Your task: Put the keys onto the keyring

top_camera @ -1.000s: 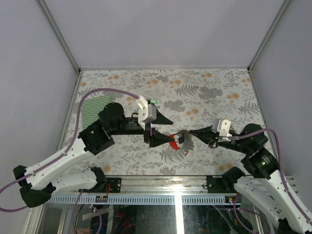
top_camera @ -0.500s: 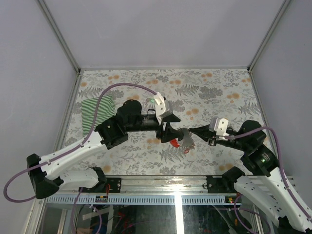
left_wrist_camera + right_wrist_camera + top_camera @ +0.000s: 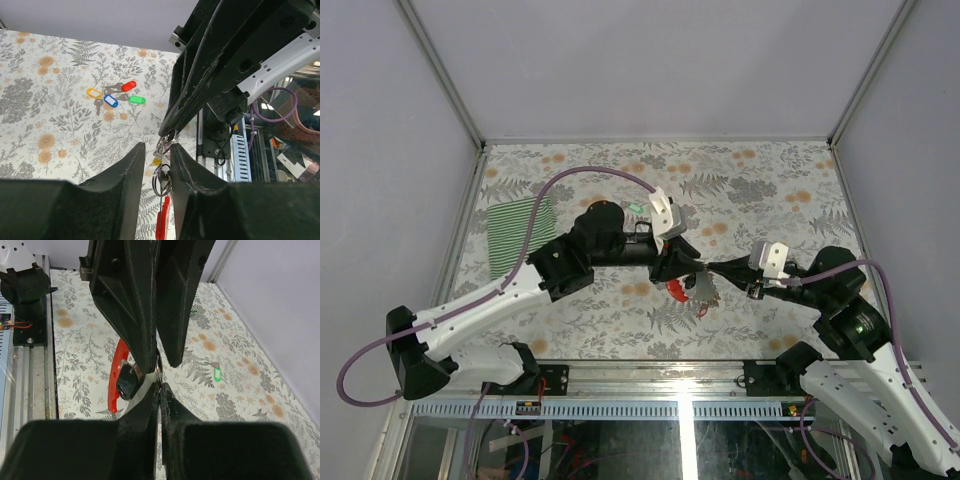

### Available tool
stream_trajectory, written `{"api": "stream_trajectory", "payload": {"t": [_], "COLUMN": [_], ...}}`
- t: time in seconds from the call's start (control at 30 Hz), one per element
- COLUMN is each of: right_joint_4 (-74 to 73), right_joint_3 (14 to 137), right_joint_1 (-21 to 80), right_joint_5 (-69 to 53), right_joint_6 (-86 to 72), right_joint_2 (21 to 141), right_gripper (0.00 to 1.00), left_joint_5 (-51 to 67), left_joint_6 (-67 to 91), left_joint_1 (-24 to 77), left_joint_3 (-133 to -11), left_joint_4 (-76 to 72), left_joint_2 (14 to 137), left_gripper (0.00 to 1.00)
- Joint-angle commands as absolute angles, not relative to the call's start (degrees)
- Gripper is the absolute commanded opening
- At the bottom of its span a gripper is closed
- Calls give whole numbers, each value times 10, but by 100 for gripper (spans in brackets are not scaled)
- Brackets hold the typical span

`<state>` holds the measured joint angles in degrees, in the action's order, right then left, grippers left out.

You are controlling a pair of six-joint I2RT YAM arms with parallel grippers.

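Your left arm has swung in toward the middle over the last second, so the left gripper [image 3: 156, 148] now meets the right gripper [image 3: 160, 388] tip to tip above the table [image 3: 770, 190]. The right gripper's jaws are pressed together on the wire ring of the keyring [image 3: 114, 372], which hangs from its tip, clear of the table. The left gripper's jaws stand a narrow gap apart with that wire ring between them. You cannot tell whether they pinch it or only flank it.

From the left wrist you see the wire loops sitting in that gap and the red piece dangling below. Four loose keys [image 3: 110, 100] lie close together on the table well beyond, with yellow, blue, red and green heads. The right wrist view shows instead the red loop curving down beside the left fingers [image 3: 131, 305], a black tag [image 3: 126, 382] against it, and only one green key [image 3: 218, 374] on the table. From the top, the keyring is a small red and grey bit under the two tips, and the cloth [image 3: 520, 235] lies far left, well apart.
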<state>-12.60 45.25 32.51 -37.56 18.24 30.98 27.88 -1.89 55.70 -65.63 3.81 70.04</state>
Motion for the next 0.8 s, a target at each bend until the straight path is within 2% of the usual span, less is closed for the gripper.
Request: {"api": "stream_trajectory", "payload": {"t": [0.0, 0.1, 0.37, 0.53, 0.6, 0.7, 0.77], "right_joint_4": [-85, -84, -84, -86, -87, -100, -115], "right_joint_3": [482, 482, 483, 486, 489, 496, 504], "right_joint_1": [323, 323, 323, 323, 323, 323, 323], "right_joint_5": [-387, -389, -388, -389, -384, -352, -322], "right_joint_6": [184, 183, 182, 176, 172, 155, 131], "right_joint_2": [311, 311, 306, 301, 300, 293, 288], "right_gripper": [0, 0, 0, 0, 7, 31, 38], "left_joint_5": [273, 273, 285, 288, 279, 256, 234], "left_joint_6": [-29, -29, -41, -57, -60, -62, -65], "left_joint_1": [561, 563, 565, 567, 567, 567, 567], "left_joint_3": [-676, -679, -689, -692, -691, -684, -674], "left_joint_4": [15, 17, 41, 77, 85, 83, 75], "left_joint_2": [708, 711, 719, 719, 717, 706, 697], "left_gripper": [25, 21, 1, 0, 0, 0, 0]}}
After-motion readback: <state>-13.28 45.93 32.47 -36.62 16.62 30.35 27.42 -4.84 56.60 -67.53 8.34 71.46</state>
